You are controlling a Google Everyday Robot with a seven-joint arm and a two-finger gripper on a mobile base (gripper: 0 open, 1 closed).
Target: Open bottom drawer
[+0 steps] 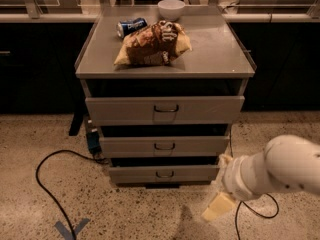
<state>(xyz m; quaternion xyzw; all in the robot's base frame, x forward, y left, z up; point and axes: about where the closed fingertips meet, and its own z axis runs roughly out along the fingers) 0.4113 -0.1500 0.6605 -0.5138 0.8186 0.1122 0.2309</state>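
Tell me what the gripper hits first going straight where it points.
Probably the speckled floor: the pale gripper, right of the narrow grey bottom drawer, points down-left, below its front. Depth is unclear.
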